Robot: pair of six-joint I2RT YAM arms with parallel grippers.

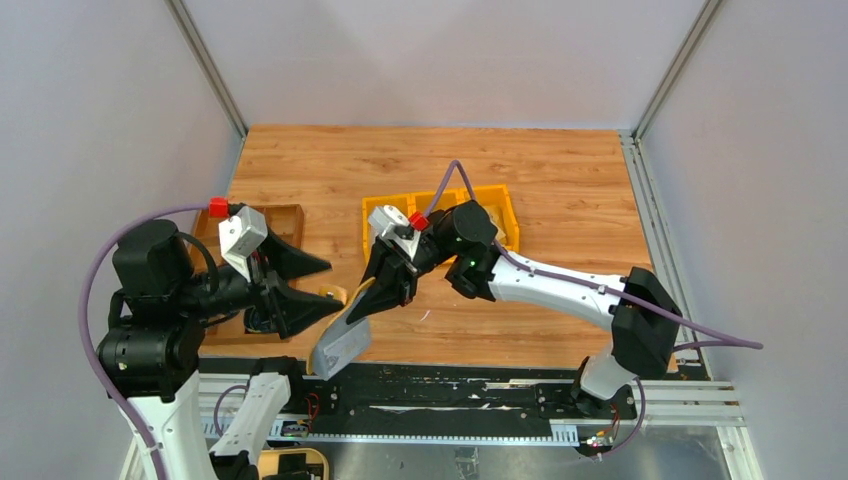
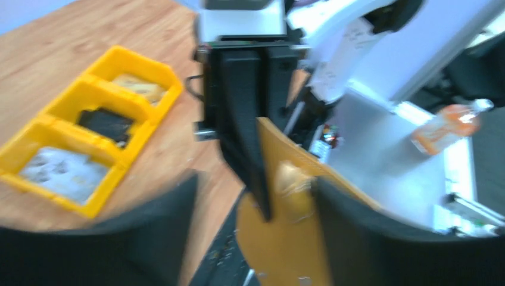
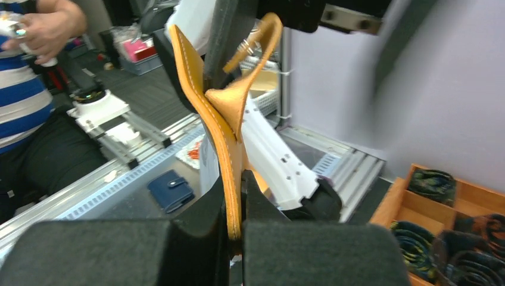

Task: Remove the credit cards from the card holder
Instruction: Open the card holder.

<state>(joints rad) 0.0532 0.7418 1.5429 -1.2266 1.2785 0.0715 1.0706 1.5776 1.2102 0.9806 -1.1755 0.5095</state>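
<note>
Right arm stretches high over the tabletop (image 1: 560, 170) from the right, elbow bent. The right pincer (image 1: 362, 303) is pressed together on the holder (image 1: 340, 348), which is held up at the near edge between the two arms. Left arm folds in from the left, wrist turned toward it. The left pincer (image 1: 335, 282) is spread, one finger above and one below, tips just beside the holder's yellow end.

From overhead the holder hangs open, grey lining showing. The right wrist view adds what that misses: the holder is edge-on and upright, mustard leather clamped between the pads (image 3: 321, 250), a flap curling over on top. The left wrist view is blurred, but the holder sits between its own spread fingers (image 2: 405, 238), with the right pincer's black fingers biting its upper edge. Whether the left fingers touch it, I can't tell.

Bins (image 1: 505, 215) sit behind the right wrist and the tray (image 1: 285, 209) behind the left pincer, both apart from the holder.
</note>
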